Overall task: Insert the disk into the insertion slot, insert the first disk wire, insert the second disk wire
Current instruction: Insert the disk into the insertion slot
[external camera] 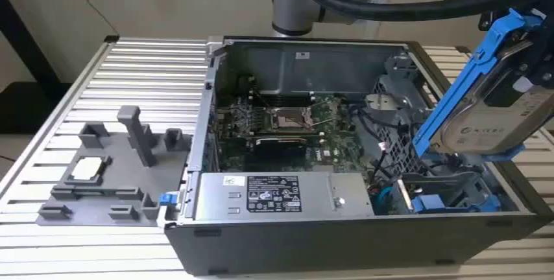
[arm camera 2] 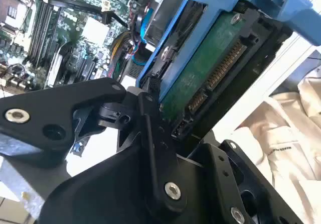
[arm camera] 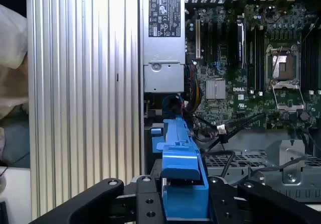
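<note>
Black gripper (arm camera: 183, 200) links fill the foreground in both wrist views, and the jaws are closed on the disk (arm camera: 178, 148): in the first wrist view its blue frame sits pinched between the two fingers (arm camera: 146, 204), one on each side. In the second wrist view the disk (arm camera 2: 205, 73) shows its green circuit-board underside and connector row, with the blue frame wrapped around its edges and the gripper (arm camera 2: 185, 128) clamping its near end.

In the exterior view the disk (external camera: 489, 111) hangs in the air at the exterior view's right, steeply tilted, its silver face and white label turned outward, with the gripper (external camera: 538, 59) at its upper end. It is above the open computer case (external camera: 346, 247), over the corner where the other blue carrier (external camera: 443, 200) lies in the drive bay; the disk is not seated in any slot.

Inside the case lie the green motherboard (external camera: 286, 124), the silver power supply (external camera: 268, 196) along the near wall, and loose black cables (arm camera: 235, 126) beside the bay. The case stands on a ribbed metal table (external camera: 130, 79), with a grey fixture (external camera: 113, 170) right beside it toward the exterior view's left. Behind the case rise the arm (external camera: 294, 1) and a thick black hose (external camera: 390, 9). A white cloth (arm camera 2: 281, 133) lies beyond the table edge in the second wrist view.
</note>
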